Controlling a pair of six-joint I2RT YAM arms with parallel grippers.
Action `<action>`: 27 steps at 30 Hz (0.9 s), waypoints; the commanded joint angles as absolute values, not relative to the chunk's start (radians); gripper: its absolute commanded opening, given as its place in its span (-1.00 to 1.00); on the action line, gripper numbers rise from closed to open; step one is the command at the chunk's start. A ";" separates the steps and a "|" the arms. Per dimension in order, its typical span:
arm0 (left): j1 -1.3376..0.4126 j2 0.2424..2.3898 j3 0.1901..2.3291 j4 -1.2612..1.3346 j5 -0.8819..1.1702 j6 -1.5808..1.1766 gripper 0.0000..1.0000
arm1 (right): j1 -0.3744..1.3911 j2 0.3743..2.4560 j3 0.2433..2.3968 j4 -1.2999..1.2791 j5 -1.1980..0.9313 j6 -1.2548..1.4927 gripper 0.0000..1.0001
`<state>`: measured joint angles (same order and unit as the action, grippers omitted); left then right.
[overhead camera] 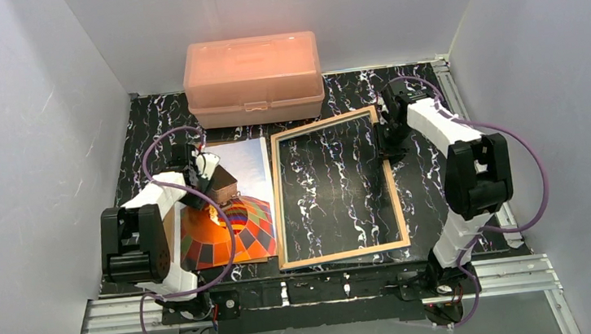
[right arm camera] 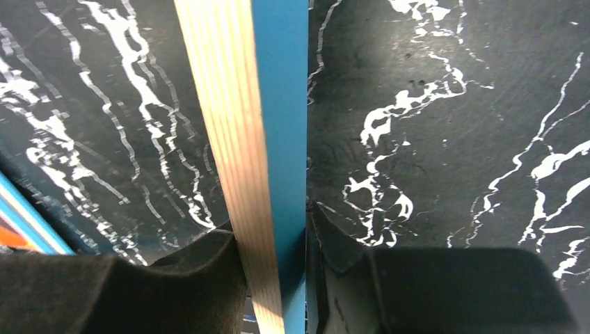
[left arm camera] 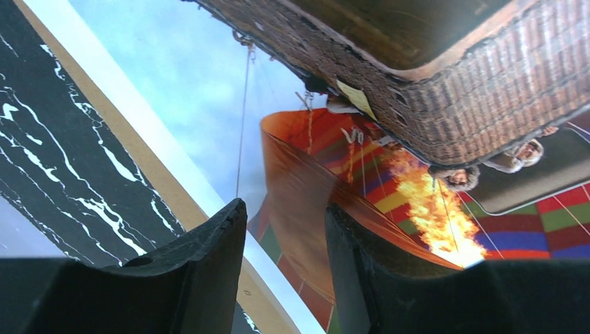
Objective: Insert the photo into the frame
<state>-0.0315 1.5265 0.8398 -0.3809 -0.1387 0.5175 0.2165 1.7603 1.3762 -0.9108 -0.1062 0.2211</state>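
Observation:
The photo [overhead camera: 245, 229], a balloon print, lies face up at the left on a tan board [left arm camera: 170, 189]. It fills the left wrist view [left arm camera: 209, 83]. My left gripper [overhead camera: 211, 187] hovers low over the photo near its edge. Its fingers [left arm camera: 285, 209] stand apart with nothing between them. The frame [overhead camera: 340, 253] is at the centre with its right rail raised, tan side up, and the table shows through it. My right gripper [overhead camera: 386, 143] is shut on the frame's right rail. In the right wrist view the wood and blue rail [right arm camera: 236, 104] is pinched between both pads [right arm camera: 271, 229].
A salmon-pink plastic box [overhead camera: 252, 77] stands shut at the back, just beyond the frame's far edge. White walls close in on the left, right and back. The table is black marble pattern [overhead camera: 445, 226], with a metal rail along the near edge.

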 commanded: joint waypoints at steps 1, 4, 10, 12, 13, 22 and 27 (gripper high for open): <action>-0.017 1.558 0.826 -0.382 -0.152 0.515 -0.13 | 0.214 1.802 1.434 -0.901 -0.022 0.197 -0.27; -0.017 1.556 0.840 -0.399 -0.137 0.500 -0.13 | 0.213 1.827 1.443 -0.896 0.052 0.204 -0.28; -0.016 1.537 0.823 -0.400 -0.130 0.510 -0.14 | 0.214 1.873 1.448 -0.876 0.130 0.207 -0.30; -0.017 1.537 0.819 -0.403 -0.128 0.511 -0.14 | 0.214 1.886 1.439 -0.869 0.139 0.210 -0.27; -0.015 1.537 0.820 -0.406 -0.124 0.510 -0.14 | 0.214 1.888 1.431 -0.861 0.142 0.212 -0.23; 0.029 1.500 0.863 -0.472 -0.055 0.498 -0.13 | 0.216 1.910 1.415 -0.823 0.167 0.203 -0.16; 0.158 1.516 0.982 -0.608 0.097 0.468 -0.12 | 0.274 1.868 1.426 -0.817 0.262 0.250 0.04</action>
<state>0.0566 1.5227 0.8768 -0.4587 -0.0410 0.4988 0.2253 1.9068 1.3952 -0.8330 0.1715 0.2115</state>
